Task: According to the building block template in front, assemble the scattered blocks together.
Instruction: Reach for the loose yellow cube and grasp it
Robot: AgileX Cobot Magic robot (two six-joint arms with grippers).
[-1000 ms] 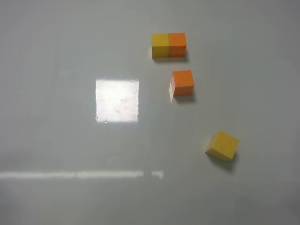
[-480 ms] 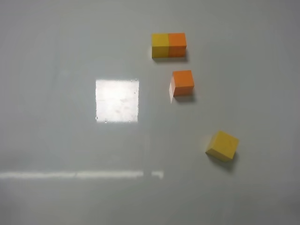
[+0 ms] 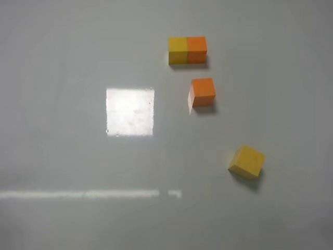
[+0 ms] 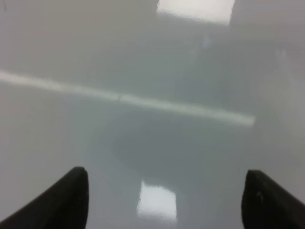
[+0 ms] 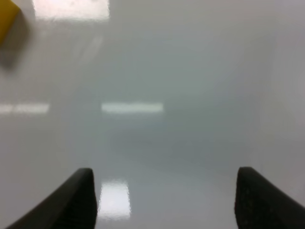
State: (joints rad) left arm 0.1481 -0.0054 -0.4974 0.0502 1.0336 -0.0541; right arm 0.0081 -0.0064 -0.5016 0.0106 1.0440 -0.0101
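In the high view, the template (image 3: 187, 50) is a yellow block joined to an orange block, at the back of the grey table. A loose orange block (image 3: 203, 92) sits just in front of it. A loose yellow block (image 3: 246, 161), turned at an angle, lies nearer and to the right. Neither arm shows in the high view. My left gripper (image 4: 164, 200) is open and empty over bare table. My right gripper (image 5: 164, 198) is open and empty; a corner of the yellow block (image 5: 7, 21) shows at the edge of its view.
The glossy grey table (image 3: 78, 156) carries a bright square light reflection (image 3: 130, 111) left of the blocks and a thin bright reflected line (image 3: 83, 194) nearer the front.
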